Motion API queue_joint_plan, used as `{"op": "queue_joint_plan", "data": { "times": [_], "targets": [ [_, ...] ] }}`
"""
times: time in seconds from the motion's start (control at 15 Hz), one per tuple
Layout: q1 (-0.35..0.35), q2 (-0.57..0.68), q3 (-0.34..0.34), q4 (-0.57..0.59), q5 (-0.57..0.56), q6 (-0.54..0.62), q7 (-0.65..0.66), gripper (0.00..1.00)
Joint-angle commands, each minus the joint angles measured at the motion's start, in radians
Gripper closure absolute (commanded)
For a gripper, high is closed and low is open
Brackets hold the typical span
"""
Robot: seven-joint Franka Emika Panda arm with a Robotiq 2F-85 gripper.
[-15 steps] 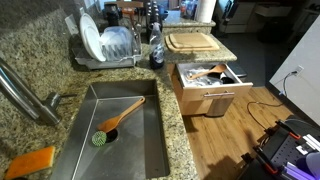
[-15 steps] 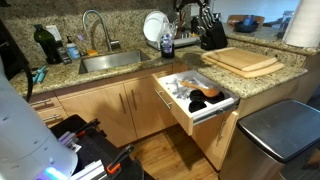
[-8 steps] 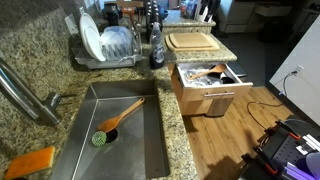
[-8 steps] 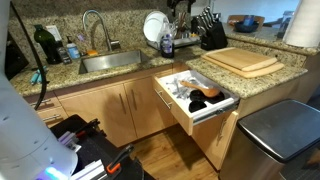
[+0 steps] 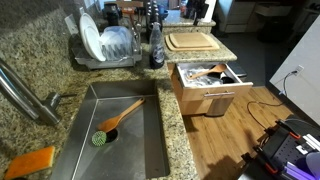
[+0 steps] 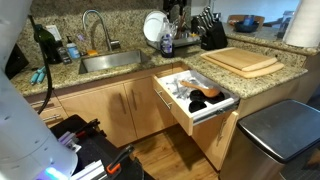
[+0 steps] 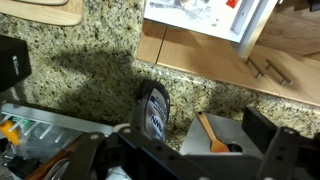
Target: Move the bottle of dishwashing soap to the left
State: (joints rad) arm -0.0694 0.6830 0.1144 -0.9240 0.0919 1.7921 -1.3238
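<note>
In an exterior view the sink (image 5: pixel 140 150) is seen leftmost, then the dish rack (image 5: pixel 92 63). Just beside the rack, the bottle of dishwashing soap (image 5: pixel 156 45) is stood upright on the bench (image 5: pixel 30 50), left of the cutting board (image 5: pixel 190 42). In the wrist view the fingers (image 7: pixel 196 127) are held wide apart, with nothing between them.

bottle of dishwashing soap (image 6: pixel 167 43) stands beside a white plate (image 6: pixel 154 26).
</note>
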Motion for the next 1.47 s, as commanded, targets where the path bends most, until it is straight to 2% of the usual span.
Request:
{"op": "queue_joint_plan", "data": {
  "times": [0.0,0.27,0.47,0.6,0.73,0.8,0.93,1.0,1.27,1.4],
  "targets": [
    [-0.007,0.025,0.022,0.034,0.009,0.011,-0.083,0.0],
    [0.036,0.147,0.045,0.236,-0.023,-0.085,-0.266,0.0],
    [0.092,0.211,0.04,0.324,-0.053,-0.169,-0.365,0.0],
    [0.137,0.242,0.019,0.347,-0.118,-0.195,-0.41,0.0],
    [0.171,0.275,0.004,0.375,-0.189,-0.169,-0.471,0.0],
    [0.146,0.224,0.026,0.294,-0.147,-0.154,-0.403,0.0],
    [0.17,0.251,0.017,0.321,-0.179,-0.154,-0.428,0.0],
    [0.168,0.253,0.007,0.323,-0.188,-0.112,-0.412,0.0],
    [0.145,0.294,-0.004,0.354,-0.187,0.171,-0.42,0.0],
    [0.106,0.312,0.039,0.355,-0.127,0.247,-0.452,0.0]
  ]
}}
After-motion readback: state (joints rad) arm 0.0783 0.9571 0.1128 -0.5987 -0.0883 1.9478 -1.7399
